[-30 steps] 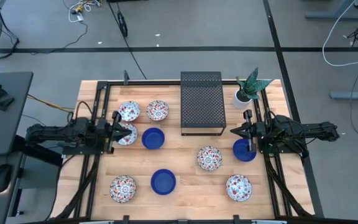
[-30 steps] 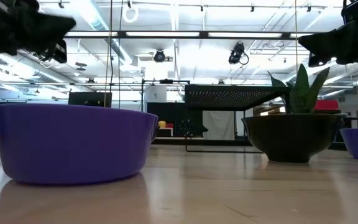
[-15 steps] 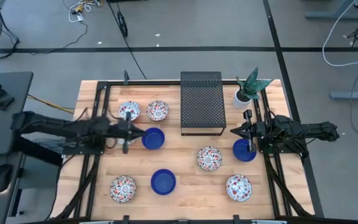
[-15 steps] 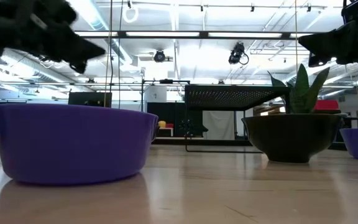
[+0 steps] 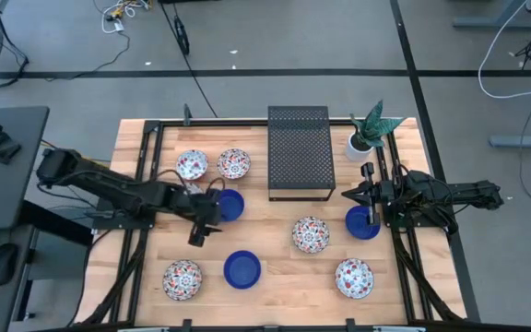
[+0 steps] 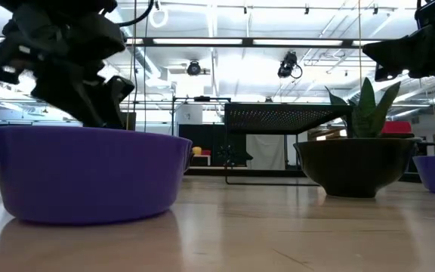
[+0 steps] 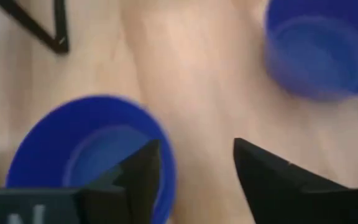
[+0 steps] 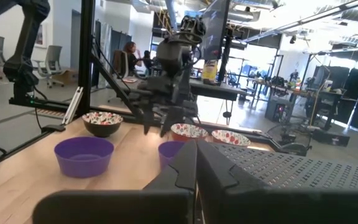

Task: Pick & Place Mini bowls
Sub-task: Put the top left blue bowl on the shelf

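My left gripper [image 5: 198,231], fingers parted, empty, hangs beside blue bowl [image 5: 228,205]. Risk: finger clips rim, bowl skids. Right gripper [image 5: 351,195] clenched, idle.

1. Three bowls are solid cobalt blue: one [image 5: 230,205] just beside the left arm's black fingers [image 5: 197,236], one [image 5: 242,268] near them, one [image 5: 363,223] under the right arm's black fingers [image 5: 350,195].
2. Six bowls, such as this one [image 5: 311,234], are white with red-and-blue flowers.
3. The surface [image 5: 275,277] is pale wood.
4. The plant [image 5: 373,123] is green in a white pot [image 5: 358,145].
5. The rack [image 5: 299,152] is black mesh.
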Available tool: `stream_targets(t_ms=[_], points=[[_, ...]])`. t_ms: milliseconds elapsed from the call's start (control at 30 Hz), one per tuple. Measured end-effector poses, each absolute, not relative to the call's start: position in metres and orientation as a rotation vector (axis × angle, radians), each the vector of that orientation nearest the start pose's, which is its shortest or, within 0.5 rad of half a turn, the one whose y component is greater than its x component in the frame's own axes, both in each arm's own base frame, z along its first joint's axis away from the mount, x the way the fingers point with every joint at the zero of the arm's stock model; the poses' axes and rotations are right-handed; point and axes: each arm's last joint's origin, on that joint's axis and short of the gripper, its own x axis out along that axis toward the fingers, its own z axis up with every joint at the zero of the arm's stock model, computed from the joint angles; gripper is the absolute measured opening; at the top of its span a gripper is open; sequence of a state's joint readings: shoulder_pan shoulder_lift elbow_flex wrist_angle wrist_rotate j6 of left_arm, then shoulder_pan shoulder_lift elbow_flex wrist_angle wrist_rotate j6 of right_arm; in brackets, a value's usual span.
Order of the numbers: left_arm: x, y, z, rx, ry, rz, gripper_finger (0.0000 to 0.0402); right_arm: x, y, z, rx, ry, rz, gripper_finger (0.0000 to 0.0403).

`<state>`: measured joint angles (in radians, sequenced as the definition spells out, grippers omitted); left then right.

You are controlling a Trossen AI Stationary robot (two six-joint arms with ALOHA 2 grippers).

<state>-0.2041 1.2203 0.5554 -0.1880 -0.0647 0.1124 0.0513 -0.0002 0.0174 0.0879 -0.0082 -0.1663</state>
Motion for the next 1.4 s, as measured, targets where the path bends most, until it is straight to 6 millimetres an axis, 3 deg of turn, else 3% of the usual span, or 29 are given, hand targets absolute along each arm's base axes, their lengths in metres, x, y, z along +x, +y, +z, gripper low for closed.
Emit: stream_targets(t_ms=[133,267,600,833,967,1200,1300,1400], points=[[0.221,-0.049,0.162,0.270,0.903,-0.080,0.0242,0.096,0.005,0.178,-0.164,-0.110,0.051,0.0009],[0.224,-0.051,0.152,0.252,0.936,-0.027,0.0228,0.096,0.005,0.178,-0.164,-0.110,0.051,0.0009],[0.236,-0.054,0.130,0.232,0.961,0.005,0.0127,0.096,0.005,0.178,-0.164,-0.110,0.051,0.0009],[0.242,-0.065,0.139,0.185,0.923,-0.005,0.0057,0.096,0.005,0.178,-0.164,-0.111,0.050,0.0009],[0.246,-0.069,0.144,0.189,0.904,-0.020,0.0058,0.096,0.005,0.178,-0.164,-0.111,0.050,0.0009],[0.244,-0.069,0.144,0.173,0.926,0.003,0.0101,0.096,0.005,0.178,-0.164,-0.111,0.050,0.0009],[0.244,-0.069,0.143,0.172,0.927,0.015,0.0091,0.096,0.005,0.178,-0.164,-0.111,0.051,0.0009],[0.244,-0.070,0.143,0.168,0.927,0.016,0.0056,0.096,0.005,0.178,-0.164,-0.111,0.050,0.0009]])
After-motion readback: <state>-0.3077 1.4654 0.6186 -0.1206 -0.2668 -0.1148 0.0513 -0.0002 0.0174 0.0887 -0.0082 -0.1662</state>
